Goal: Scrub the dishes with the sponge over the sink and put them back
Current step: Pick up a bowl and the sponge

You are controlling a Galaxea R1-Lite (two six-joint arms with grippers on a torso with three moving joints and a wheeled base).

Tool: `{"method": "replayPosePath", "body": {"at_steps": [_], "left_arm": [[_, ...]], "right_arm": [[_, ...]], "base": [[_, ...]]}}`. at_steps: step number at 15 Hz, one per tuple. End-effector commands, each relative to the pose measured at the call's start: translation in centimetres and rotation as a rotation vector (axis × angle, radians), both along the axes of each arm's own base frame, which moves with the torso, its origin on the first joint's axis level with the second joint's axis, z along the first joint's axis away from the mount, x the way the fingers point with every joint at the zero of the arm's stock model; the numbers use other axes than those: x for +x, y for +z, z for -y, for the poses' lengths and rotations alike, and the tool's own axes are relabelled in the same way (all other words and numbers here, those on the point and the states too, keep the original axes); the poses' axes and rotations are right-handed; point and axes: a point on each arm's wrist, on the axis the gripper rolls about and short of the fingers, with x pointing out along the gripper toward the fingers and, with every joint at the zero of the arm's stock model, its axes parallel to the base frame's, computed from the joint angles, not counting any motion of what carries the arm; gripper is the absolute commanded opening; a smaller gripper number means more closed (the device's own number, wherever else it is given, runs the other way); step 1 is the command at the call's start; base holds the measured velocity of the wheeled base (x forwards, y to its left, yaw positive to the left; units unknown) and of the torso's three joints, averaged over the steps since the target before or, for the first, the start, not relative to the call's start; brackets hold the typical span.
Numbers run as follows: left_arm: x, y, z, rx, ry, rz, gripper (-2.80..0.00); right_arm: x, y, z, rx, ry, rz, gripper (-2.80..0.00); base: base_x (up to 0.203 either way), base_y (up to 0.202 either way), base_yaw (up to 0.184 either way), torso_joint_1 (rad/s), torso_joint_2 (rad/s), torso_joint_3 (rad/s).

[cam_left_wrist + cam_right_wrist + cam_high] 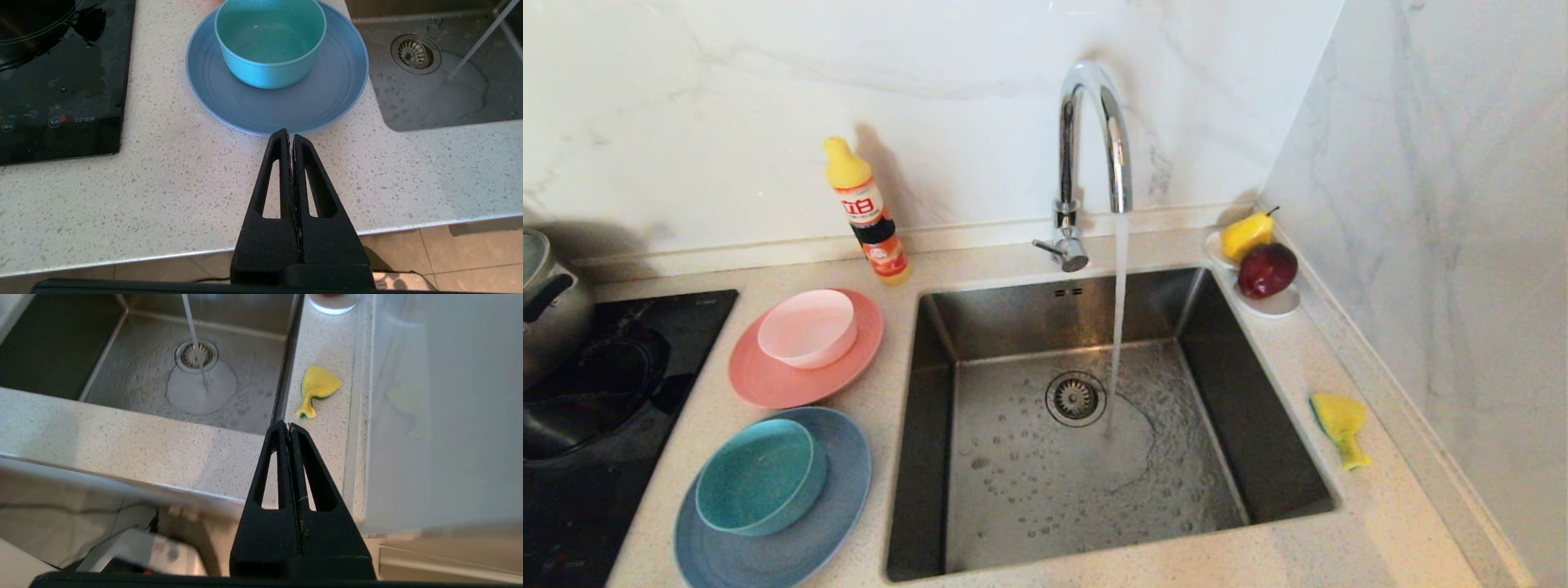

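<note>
None of the four dishes looks scrubbed yet: pale pink bowl (pixel 807 328) on salmon-pink plate (pixel 768 380), teal bowl (pixel 760 476) on light blue plate (pixel 841 506), all on the bench (pixel 163 179) left of the sink (pixel 1217 392). The sponge (pixel 1339 425) lies untouched on the right, and both the left gripper (pixel 290 136) and right gripper (pixel 287 428) hover with jaws closed on nothing, short of the bench edge.

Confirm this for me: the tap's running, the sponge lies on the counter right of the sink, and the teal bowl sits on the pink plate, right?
Not quite: in the head view the teal bowl sits on the blue plate. The rest holds.
</note>
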Motion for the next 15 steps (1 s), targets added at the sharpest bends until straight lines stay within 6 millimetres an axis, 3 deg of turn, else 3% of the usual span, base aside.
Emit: {"method": "replayPosePath", "body": {"at_steps": [1, 4, 7, 11, 13, 14, 15], "left_arm": [[0.0, 0.0, 0.0, 0.000, -0.001, -0.005, -2.80], [0.0, 0.0, 0.0, 0.000, -0.001, -0.005, -2.80], [0.0, 0.0, 0.0, 0.000, 0.000, -0.005, -2.80], [0.0, 0.0, 0.0, 0.000, 0.000, -0.005, -2.80], [0.0, 0.0, 0.0, 0.000, -0.001, -0.005, -2.80], [0.0, 0.0, 0.0, 0.000, 0.000, -0.005, -2.80], [0.0, 0.0, 0.0, 0.000, -0.001, -0.005, -2.80]], "right_arm": [[4.3, 1.4, 0.0, -0.001, 0.007, -0.164, -2.80], [9.6, 1.6, -0.1, -0.005, 0.008, -0.348, -2.80], [13.5, 0.0, -0.7, -0.030, 0.015, -0.514, -2.80], [16.9, -2.5, -1.4, -0.044, -0.031, -0.673, -2.80], [18.2, -4.8, -1.5, -0.058, -0.062, -0.733, -2.80], [18.7, -6.1, -1.5, -0.068, -0.081, -0.735, 0.00], [19.2, -7.0, -1.5, -0.074, -0.098, -0.729, 0.00]], "base": [[0.000, 0.000, 0.000, 0.000, 0.00, 0.000], [0.000, 0.000, 0.000, 0.000, 0.00, 0.000], [0.000, 0.000, 0.000, 0.000, 0.00, 0.000], [0.000, 0.000, 0.000, 0.000, 0.00, 0.000], [0.000, 0.000, 0.000, 0.000, 0.00, 0.000], [0.000, 0.000, 0.000, 0.000, 0.00, 0.000], [0.000, 0.000, 0.000, 0.000, 0.00, 0.000]]}}
